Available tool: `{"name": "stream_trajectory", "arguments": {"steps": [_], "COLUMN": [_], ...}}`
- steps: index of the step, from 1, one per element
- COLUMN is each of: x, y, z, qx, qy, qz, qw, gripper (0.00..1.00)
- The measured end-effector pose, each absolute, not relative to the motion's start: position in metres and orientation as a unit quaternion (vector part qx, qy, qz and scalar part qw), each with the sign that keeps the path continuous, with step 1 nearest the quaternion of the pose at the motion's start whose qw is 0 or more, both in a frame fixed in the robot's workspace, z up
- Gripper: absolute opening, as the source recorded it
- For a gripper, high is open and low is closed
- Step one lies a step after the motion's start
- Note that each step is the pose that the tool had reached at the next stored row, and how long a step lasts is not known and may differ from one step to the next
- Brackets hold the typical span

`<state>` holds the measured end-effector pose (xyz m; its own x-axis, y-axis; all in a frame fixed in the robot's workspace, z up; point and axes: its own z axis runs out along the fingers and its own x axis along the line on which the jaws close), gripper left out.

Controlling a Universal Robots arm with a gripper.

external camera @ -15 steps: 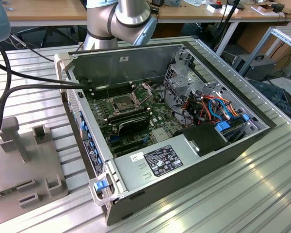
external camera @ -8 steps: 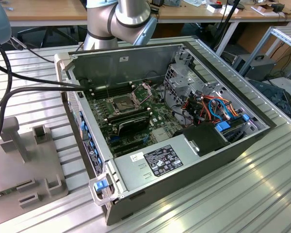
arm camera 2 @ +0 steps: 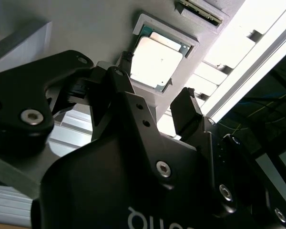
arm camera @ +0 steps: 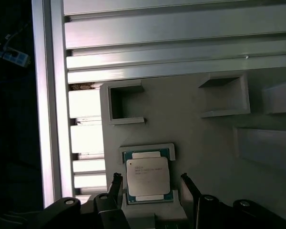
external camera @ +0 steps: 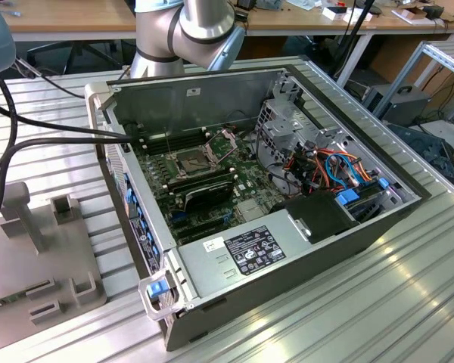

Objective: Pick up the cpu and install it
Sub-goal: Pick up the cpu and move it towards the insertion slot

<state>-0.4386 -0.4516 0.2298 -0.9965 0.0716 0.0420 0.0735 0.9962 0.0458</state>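
Closest to us in both wrist views is the black gripper (arm camera 2: pixel 157 76) (arm camera: pixel 150 177), its body and linkage dark in the foreground and its two fingers (arm camera 2: pixel 187 102) (arm camera: pixel 116 183) spread apart. Between them lies the cpu (arm camera 2: pixel 157 62) (arm camera: pixel 148 174), a thin square chip with a pale metallic face and a green edge, flat in a shallow framed recess of a grey fixture (arm camera 2: pixel 86 28) (arm camera: pixel 205 133). One finger stands on each side of the chip with a gap showing on both sides, so we see nothing pinched; we cannot tell how far above the fixture the tips are. In the first wrist view the fixture also carries two raised, open-sided pockets (arm camera: pixel 124 102) beyond the chip, and it rests on a ribbed aluminium table (arm camera: pixel 157 28) (external camera: pixel 363 302). In the exterior view the same grey fixture (external camera: pixel 53 249) sits at the exterior view's left, just beside an open computer case (external camera: pixel 197 98) that lies on its side on the table. Inside the case we see the green motherboard (external camera: pixel 246 178) with a dark square socket (external camera: pixel 191 160) near its middle, well apart from the fixture. Behind the case stands the silver robot arm (external camera: pixel 189 30), and black cables (external camera: pixel 30 136) run across the exterior view's left.
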Motion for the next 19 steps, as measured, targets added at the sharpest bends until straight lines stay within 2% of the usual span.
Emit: {"name": "stream_trajectory", "arguments": {"steps": [19], "x": [-0.439], "y": [-0.452], "z": [0.216], "qx": [-0.036], "qy": [-0.999], "qz": [-0.024], "qw": [0.020], "gripper": [0.60]}}
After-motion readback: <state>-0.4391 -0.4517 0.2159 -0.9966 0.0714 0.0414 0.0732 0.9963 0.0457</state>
